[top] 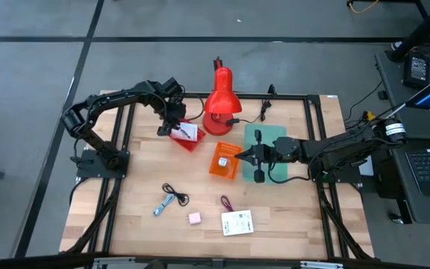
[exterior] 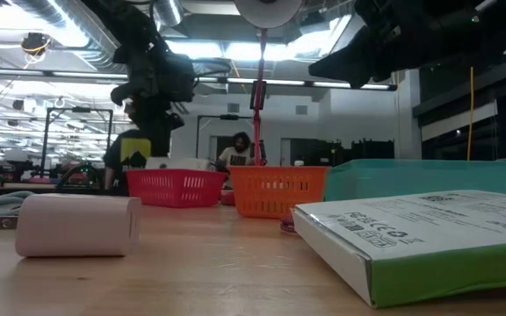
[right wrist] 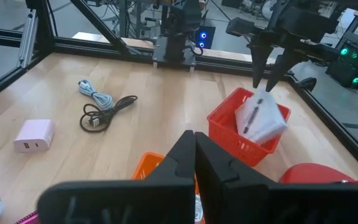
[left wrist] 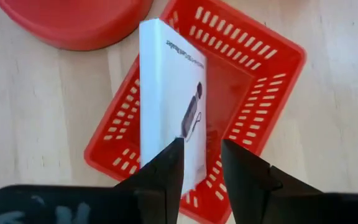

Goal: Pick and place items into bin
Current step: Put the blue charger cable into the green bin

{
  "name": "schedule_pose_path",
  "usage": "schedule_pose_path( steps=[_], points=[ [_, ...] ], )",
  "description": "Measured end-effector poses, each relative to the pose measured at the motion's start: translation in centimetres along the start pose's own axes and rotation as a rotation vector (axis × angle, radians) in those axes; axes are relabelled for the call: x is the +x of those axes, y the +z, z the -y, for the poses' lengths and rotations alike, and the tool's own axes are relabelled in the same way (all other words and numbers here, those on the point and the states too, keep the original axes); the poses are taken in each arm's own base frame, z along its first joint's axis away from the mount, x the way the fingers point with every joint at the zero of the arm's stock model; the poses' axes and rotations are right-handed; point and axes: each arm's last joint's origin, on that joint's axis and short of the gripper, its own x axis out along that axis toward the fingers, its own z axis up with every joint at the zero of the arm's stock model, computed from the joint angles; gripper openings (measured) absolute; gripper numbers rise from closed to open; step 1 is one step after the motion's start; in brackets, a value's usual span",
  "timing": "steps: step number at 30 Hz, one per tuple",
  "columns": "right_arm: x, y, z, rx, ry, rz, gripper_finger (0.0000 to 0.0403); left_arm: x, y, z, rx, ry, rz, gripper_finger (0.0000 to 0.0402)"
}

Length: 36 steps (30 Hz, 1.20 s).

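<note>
A white printed box stands tilted on edge inside the red basket, leaning on its wall. My left gripper is open and hovers right above the box's upper edge; I see no touch. My right gripper is shut and empty, at the right rim of the orange basket, which holds a white item. On the near half of the table lie a black cable, a light blue cable, a pink cube, a maroon cord loop and a white box.
The red desk lamp stands just beyond the two baskets, its base beside the red basket. A teal bin lies under my right arm. Black frame rails run along the table's edges. Bare wood shows between the baskets and the loose items.
</note>
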Motion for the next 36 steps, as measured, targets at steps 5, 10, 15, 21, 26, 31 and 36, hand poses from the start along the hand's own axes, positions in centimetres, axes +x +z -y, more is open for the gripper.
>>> schedule_pose_path(
  steps=[5, 10, 15, 21, 26, 31, 36],
  points=[
    [0.0, 0.0, 0.0, 0.0, 0.0, 0.0, 0.0, 0.0, 0.1, -0.3, 0.011, 0.045, -0.007, 0.0097],
    [0.0, 0.0, 0.0, 0.0, 0.0, 0.0, 0.0, 0.0, 0.2, -0.5, 0.017, 0.077, -0.009, 0.0091],
    [0.0, 0.0, 0.0, -0.001, 0.0, 0.0, 0.0, -0.7, 0.3, -0.2, 0.025, 0.093, 0.008, 0.008],
    [0.0, 0.0, 0.0, 0.019, 0.0, 0.0, 0.0, -3.2, 0.7, 1.2, 0.054, 0.139, 0.092, 0.0046],
    [0.0, 0.0, 0.0, 0.022, 0.0, 0.0, 0.0, -5.8, 1.4, 3.8, 0.062, 0.181, 0.187, 0.0005],
    [0.0, -0.1, 0.0, 0.02, 0.002, -0.01, 0.0, -7.2, 2.5, 7.0, 0.052, 0.156, 0.272, 0.0002],
    [-0.1, -0.2, -0.6, 0.011, 0.025, -0.025, 0.0, -6.4, 2.8, 10.4, 0.033, 0.116, 0.269, 0.0002]
  ],
)
